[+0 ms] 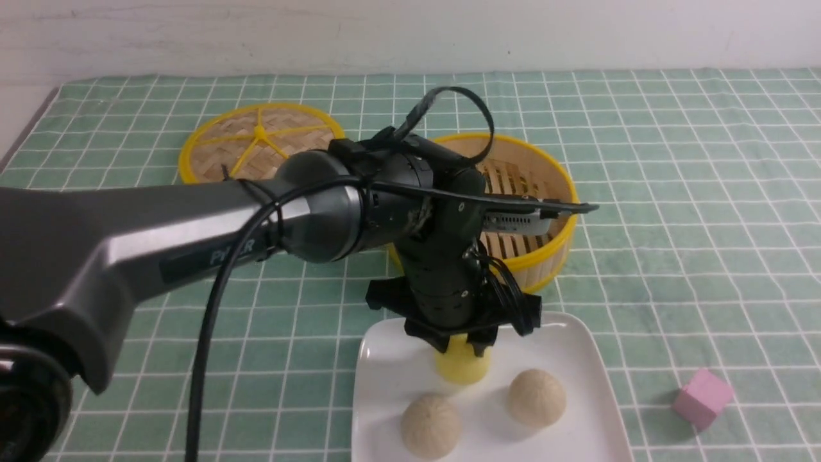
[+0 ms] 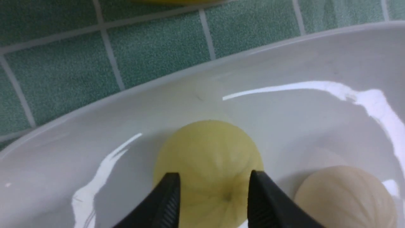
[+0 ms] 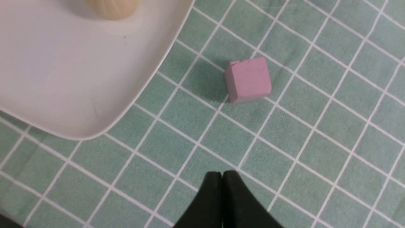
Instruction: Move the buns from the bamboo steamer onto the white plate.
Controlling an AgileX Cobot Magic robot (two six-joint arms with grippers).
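The left arm reaches in over the steamer (image 1: pixel 564 247), its gripper (image 1: pixel 463 343) pointing down, fingers parted above the yellow bun (image 1: pixel 462 367) on the plate (image 1: pixel 577 359). The right gripper (image 3: pixel 221 173) is closed.

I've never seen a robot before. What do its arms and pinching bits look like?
The left arm is dark grey and black, with "PIPER" lettering, rounded black joints and a loose black cable. Its left gripper is black, with dark tapering fingertips. The right gripper also has dark, narrow tips; its arm is out of sight.
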